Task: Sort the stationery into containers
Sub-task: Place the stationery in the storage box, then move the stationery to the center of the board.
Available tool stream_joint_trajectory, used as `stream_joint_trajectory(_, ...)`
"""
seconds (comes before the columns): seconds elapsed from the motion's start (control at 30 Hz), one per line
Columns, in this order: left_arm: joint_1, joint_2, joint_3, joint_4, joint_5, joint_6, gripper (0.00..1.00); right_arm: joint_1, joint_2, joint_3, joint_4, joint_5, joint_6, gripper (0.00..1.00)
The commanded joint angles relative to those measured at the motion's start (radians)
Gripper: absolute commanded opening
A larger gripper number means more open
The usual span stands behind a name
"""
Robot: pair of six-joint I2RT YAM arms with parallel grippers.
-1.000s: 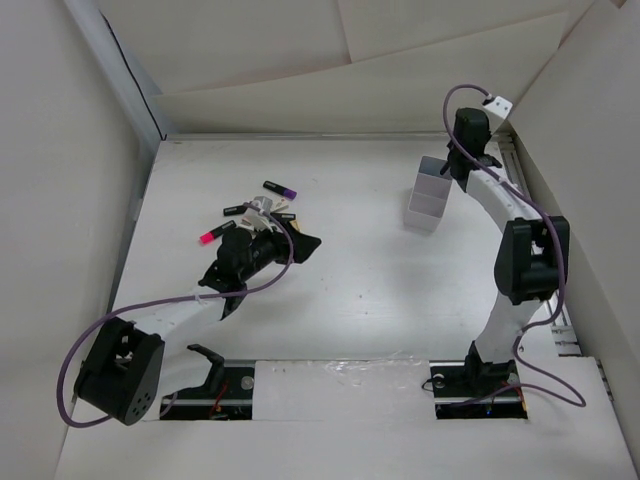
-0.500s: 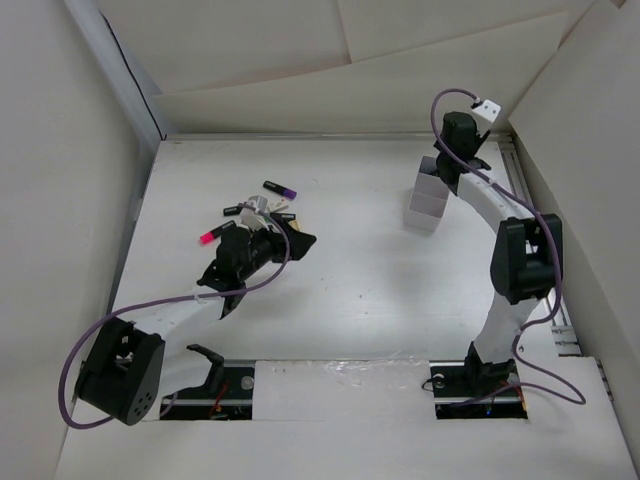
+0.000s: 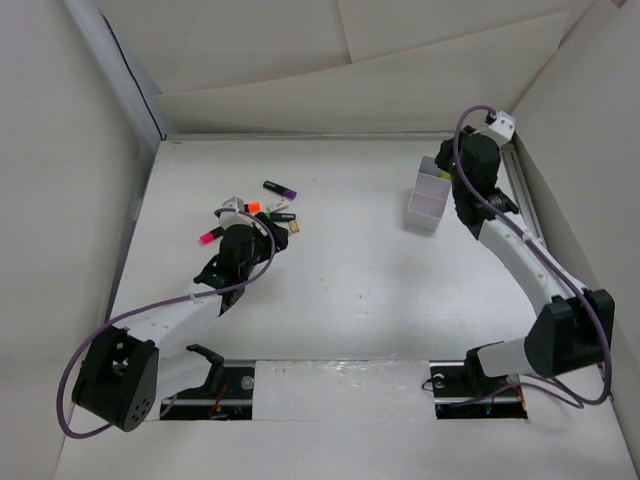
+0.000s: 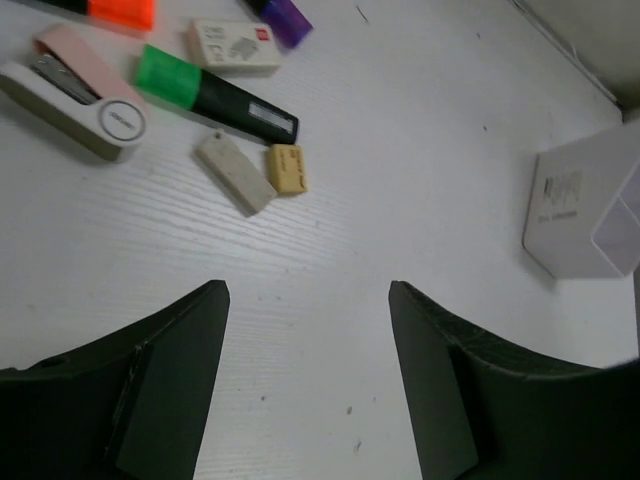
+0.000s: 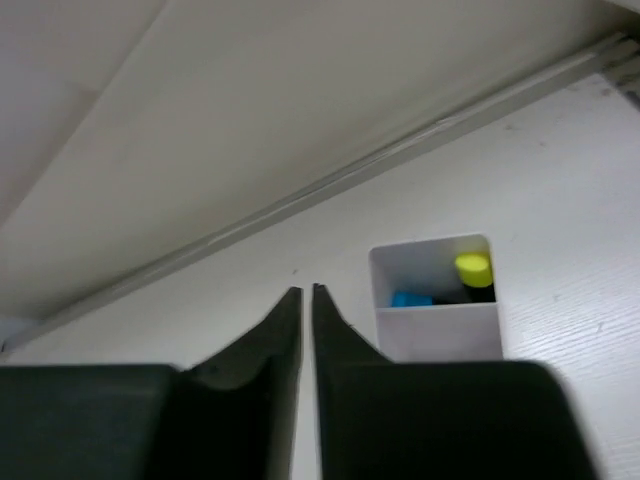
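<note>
The stationery lies in a loose group on the table's left (image 3: 265, 208). In the left wrist view I see a green-capped black marker (image 4: 215, 95), an orange marker end (image 4: 120, 10), a purple cap (image 4: 285, 18), a grey eraser (image 4: 232, 172), a tan eraser (image 4: 287, 168) and a white eraser box (image 4: 232, 45). My left gripper (image 4: 308, 290) is open and empty over bare table just short of them, also in the top view (image 3: 265, 240). The white compartment box (image 3: 428, 195) holds a yellow-capped marker (image 5: 473, 268) and a blue piece (image 5: 410, 298). My right gripper (image 5: 306, 290) is shut and empty beside the box.
A pink and white stapler (image 4: 85, 95) lies left of the green marker. A pink marker (image 3: 208, 236) lies apart at the left, and a purple-ended marker (image 3: 280, 188) at the back. White walls close in the back and both sides. The box also shows in the left wrist view (image 4: 590, 215).
My left gripper has drawn back toward the left, uncovering the erasers. My right arm has swung right, its elbow dropping low, and the gripper has risen but stayed close by the box.
</note>
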Motion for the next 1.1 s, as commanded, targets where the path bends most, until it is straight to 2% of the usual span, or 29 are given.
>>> stream_joint_trajectory(0.0, 0.014, -0.018, 0.071, -0.115, -0.213, -0.084, 0.60, 0.050, -0.080, -0.101, 0.028, -0.200, 0.080, 0.07)
stream_joint_trajectory(0.07, 0.014, -0.001, 0.109, -0.167, -0.251, -0.114, 0.59, 0.076, -0.104, -0.167, 0.028, -0.253, 0.096, 0.00)
stream_joint_trajectory(0.2, 0.025, 0.067, 0.186, -0.238, -0.337, -0.139, 0.59, 0.142, -0.130, -0.208, -0.019, -0.340, 0.096, 0.00)
stream_joint_trajectory(0.37, 0.037, 0.200, 0.317, -0.284, -0.405, -0.148, 0.59, 0.199, -0.152, -0.217, -0.090, -0.350, 0.045, 0.00)
stream_joint_trajectory(0.43, 0.074, 0.249, 0.365, -0.333, -0.365, -0.166, 0.57, 0.199, -0.164, -0.230, -0.099, -0.363, 0.045, 0.02)
stream_joint_trajectory(0.5, 0.156, 0.303, 0.391, -0.342, -0.284, -0.218, 0.51, 0.199, -0.173, -0.240, -0.099, -0.373, 0.045, 0.03)
stream_joint_trajectory(0.6, 0.242, 0.323, 0.373, -0.332, -0.241, -0.278, 0.50, 0.218, -0.173, -0.250, -0.090, -0.400, 0.045, 0.03)
stream_joint_trajectory(0.67, 0.255, 0.323, 0.359, -0.342, -0.241, -0.306, 0.50, 0.218, -0.164, -0.260, -0.080, -0.400, 0.045, 0.04)
stream_joint_trajectory(0.83, 0.265, 0.265, 0.327, -0.387, -0.394, -0.329, 0.50, 0.236, -0.155, -0.251, -0.080, -0.426, 0.045, 0.07)
stream_joint_trajectory(0.9, 0.265, 0.265, 0.336, -0.460, -0.420, -0.340, 0.50, 0.248, -0.155, -0.251, -0.080, -0.414, 0.045, 0.07)
stream_joint_trajectory(1.0, 0.302, 0.286, 0.335, -0.509, -0.409, -0.366, 0.50, 0.248, -0.166, -0.251, -0.080, -0.414, 0.045, 0.07)
stream_joint_trajectory(1.07, 0.377, 0.286, 0.286, -0.486, -0.322, -0.366, 0.51, 0.257, -0.166, -0.251, -0.080, -0.405, 0.036, 0.08)
